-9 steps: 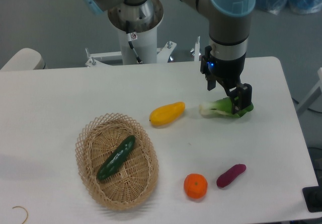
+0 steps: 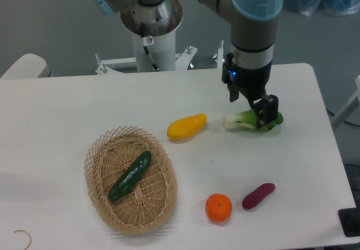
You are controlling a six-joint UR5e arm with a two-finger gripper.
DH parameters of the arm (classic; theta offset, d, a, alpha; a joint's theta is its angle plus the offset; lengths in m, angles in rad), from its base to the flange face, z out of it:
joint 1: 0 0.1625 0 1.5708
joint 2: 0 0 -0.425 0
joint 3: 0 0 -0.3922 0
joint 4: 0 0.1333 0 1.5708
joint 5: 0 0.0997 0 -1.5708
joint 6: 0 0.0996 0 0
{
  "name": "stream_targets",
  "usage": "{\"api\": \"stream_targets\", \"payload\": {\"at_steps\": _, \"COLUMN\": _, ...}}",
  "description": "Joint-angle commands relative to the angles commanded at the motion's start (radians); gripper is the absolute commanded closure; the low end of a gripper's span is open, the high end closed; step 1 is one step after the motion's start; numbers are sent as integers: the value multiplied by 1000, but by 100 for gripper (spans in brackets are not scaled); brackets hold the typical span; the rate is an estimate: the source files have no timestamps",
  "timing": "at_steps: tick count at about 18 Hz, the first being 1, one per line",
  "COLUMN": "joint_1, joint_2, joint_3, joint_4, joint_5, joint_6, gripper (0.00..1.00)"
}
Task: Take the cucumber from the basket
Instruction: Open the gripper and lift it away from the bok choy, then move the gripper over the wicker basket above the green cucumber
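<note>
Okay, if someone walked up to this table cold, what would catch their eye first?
Probably the big grey and blue robot arm reaching down at the table's far right, its gripper high over the leafy bok choy. Next, the wicker basket at front left with the dark green cucumber lying diagonally inside. Bright spots follow: a yellow fruit mid-table and an orange near the front edge.

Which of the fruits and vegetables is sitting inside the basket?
The long dark green bumpy cucumber, lying diagonally in the oval tan wicker basket. Every other piece lies on the bare white table.
</note>
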Motion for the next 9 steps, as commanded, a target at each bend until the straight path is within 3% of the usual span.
{"api": "stream_targets", "payload": {"at_steps": 2, "joint_1": -9, "joint_2": 2, "joint_3": -15, "joint_4": 26, "joint_5": -3, "joint_6": -69, "gripper": 0}}
{"api": "stream_targets", "payload": {"at_steps": 9, "joint_1": -118, "joint_2": -12, "joint_3": -23, "joint_4": 29, "joint_5": -49, "joint_6": -386, "gripper": 0}}
